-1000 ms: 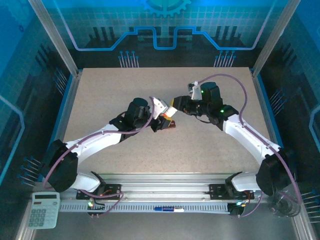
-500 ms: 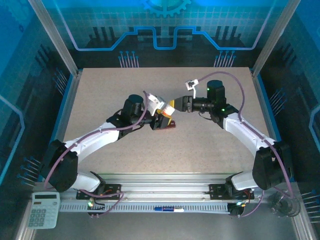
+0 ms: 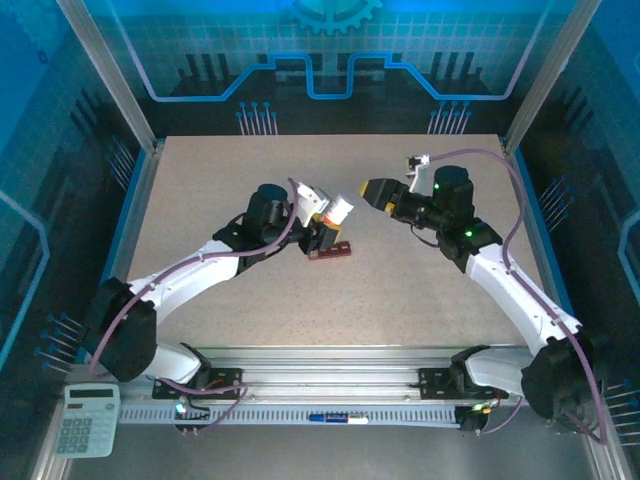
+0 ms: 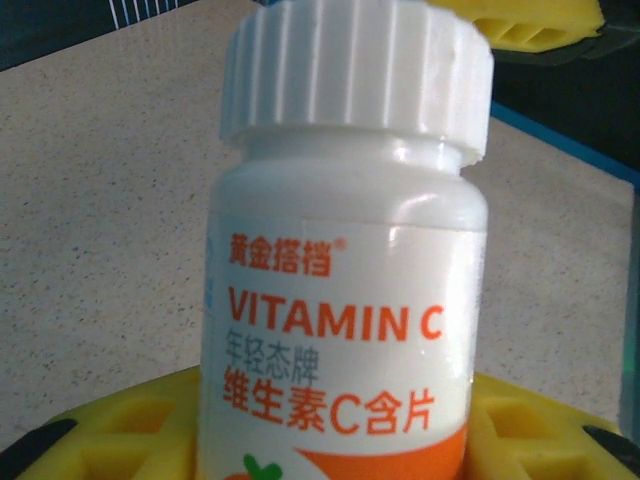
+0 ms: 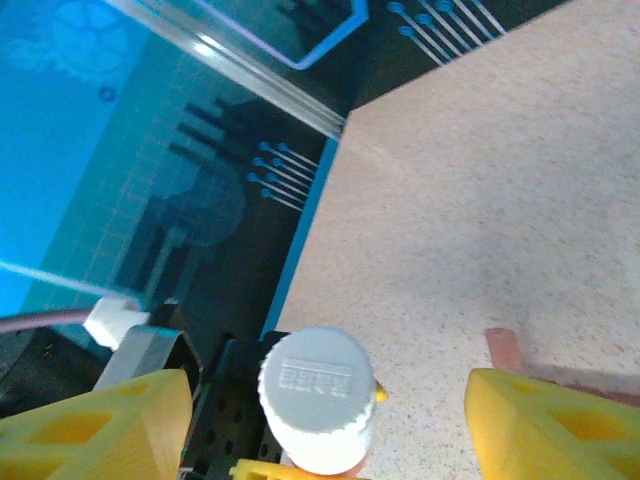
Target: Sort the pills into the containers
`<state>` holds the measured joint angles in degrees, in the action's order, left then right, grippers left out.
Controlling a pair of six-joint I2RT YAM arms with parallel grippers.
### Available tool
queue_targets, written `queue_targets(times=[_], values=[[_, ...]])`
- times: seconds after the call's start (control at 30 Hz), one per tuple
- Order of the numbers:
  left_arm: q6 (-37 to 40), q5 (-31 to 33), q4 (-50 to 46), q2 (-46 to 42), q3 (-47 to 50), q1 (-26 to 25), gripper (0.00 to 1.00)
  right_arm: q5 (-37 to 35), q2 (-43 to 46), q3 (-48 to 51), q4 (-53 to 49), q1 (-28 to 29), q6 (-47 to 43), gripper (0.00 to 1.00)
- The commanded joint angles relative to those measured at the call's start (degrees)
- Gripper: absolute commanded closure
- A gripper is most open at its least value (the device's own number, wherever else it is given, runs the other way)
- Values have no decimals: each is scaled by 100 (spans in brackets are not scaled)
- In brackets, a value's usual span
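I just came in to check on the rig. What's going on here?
The left hand holds a white Vitamin C bottle off the table, its ribbed cap on and pointing toward the right hand. That hand is open, near the cap but not touching it. The dark reddish-brown compartment strip lies on the table close by the left hand. With the cap on, no pouring has begun.

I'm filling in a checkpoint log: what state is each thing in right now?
Vitamin C bottle: gripped, white cap on.
Left hand: shut on the bottle.
Right hand: open, empty, apart from the bottle.
Containers: lying flat on the table by the left hand; too small to tell whether the compartments are open or filled.
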<state>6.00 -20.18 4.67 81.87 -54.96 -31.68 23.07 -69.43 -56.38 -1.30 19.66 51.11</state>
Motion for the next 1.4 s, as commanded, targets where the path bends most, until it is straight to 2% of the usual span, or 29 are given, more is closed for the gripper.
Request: queue_targets(times=[0.0,0.23,0.37,0.5,0.63,0.77,0.9,0.97,1.07,1.17,1.27,1.37], values=[[268,111,-164,59,-234,-55,100,-390,-239,-282,-388,227,179,26],[323,157,-232,104,-278,-152,100,-539,-685,-588,-406,632,83,26],[324,189,-236,94,-270,-186,100,-535,-839,-637,-380,752,93,29],[323,225,-213,61,-252,-188,100,-472,-887,-621,-379,828,44,38],[217,243,-74,26,-200,-186,100,-286,-846,-485,-320,829,-134,55],[101,107,17,-51,-172,-145,100,287,-707,-215,64,663,-909,58],[-275,-493,247,-199,-83,-20,100,1464,-594,339,1221,277,-1513,56],[-517,-809,406,-241,-50,41,100,1993,-637,563,1963,90,-1358,54],[-682,-969,431,-241,-89,45,100,2403,-745,810,2798,-56,-886,53],[-625,-875,398,-224,-104,47,100,2460,-713,925,3326,-95,-365,36],[-443,-727,192,-206,-154,47,100,2293,-491,953,3268,-119,-147,28],[-205,-513,8,-215,-154,46,100,1825,-150,995,2749,-120,-110,26]])
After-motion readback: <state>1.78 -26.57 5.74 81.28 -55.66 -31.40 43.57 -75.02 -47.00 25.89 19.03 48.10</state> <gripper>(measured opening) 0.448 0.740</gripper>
